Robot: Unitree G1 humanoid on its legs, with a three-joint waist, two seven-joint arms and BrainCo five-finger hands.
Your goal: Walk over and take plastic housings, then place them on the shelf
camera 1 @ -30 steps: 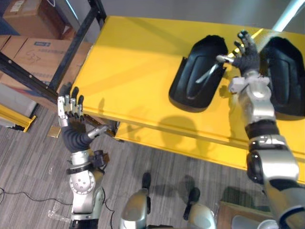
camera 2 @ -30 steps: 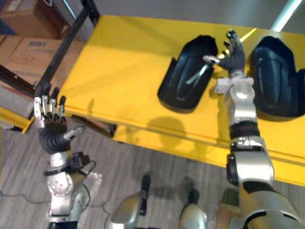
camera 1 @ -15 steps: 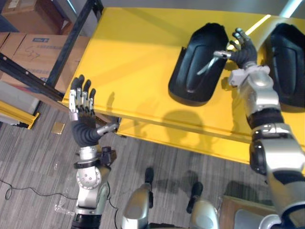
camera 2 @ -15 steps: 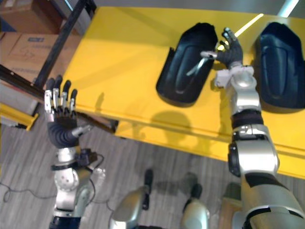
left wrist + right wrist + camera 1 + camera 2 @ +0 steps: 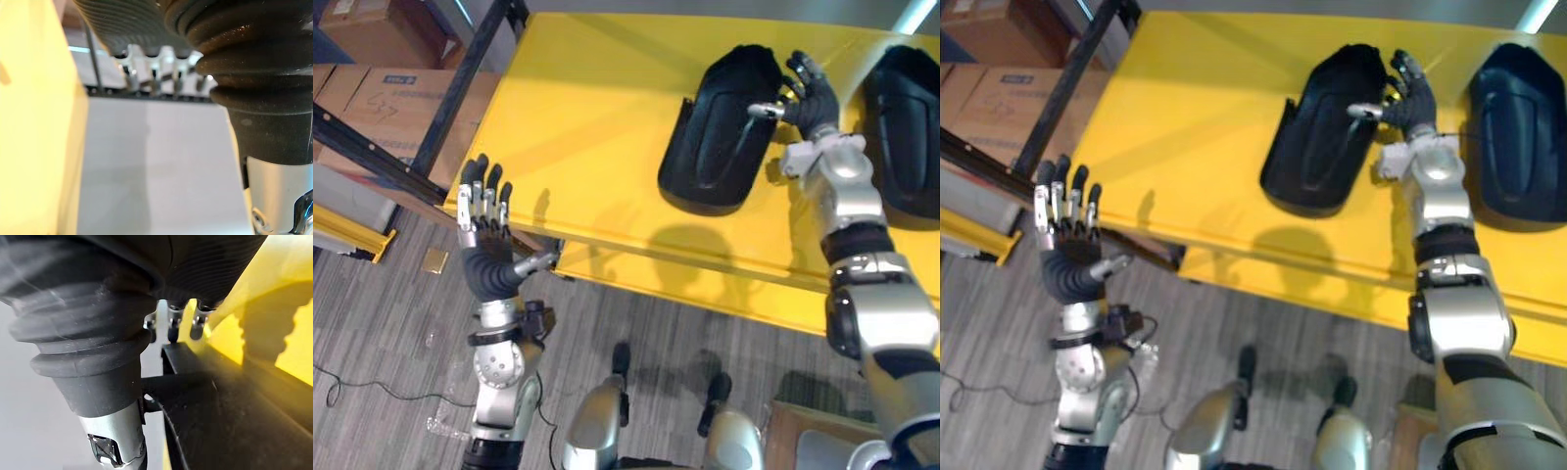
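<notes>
- My right robot hand [image 5: 811, 98] is open at the right rim of a black plastic housing [image 5: 713, 147], with the thumb across its hollow face and the fingers over the edge.
- That housing lies on the yellow bench [image 5: 587, 127]; a second housing [image 5: 906, 137] lies just to the right of this hand.
- My left robot hand [image 5: 485, 250] is spread with straight fingers, holding nothing, by the bench's front left corner.

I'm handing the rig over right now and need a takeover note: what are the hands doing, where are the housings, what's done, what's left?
Left hand: open, raised beside the yellow table corner, holding nothing.
Right hand: on the left housing at its right rim; grip unconfirmed.
The right housing lies flat on the table, untouched.
Done: robot is at the table.
Left: lift both housings, carry and shelve them.
</notes>
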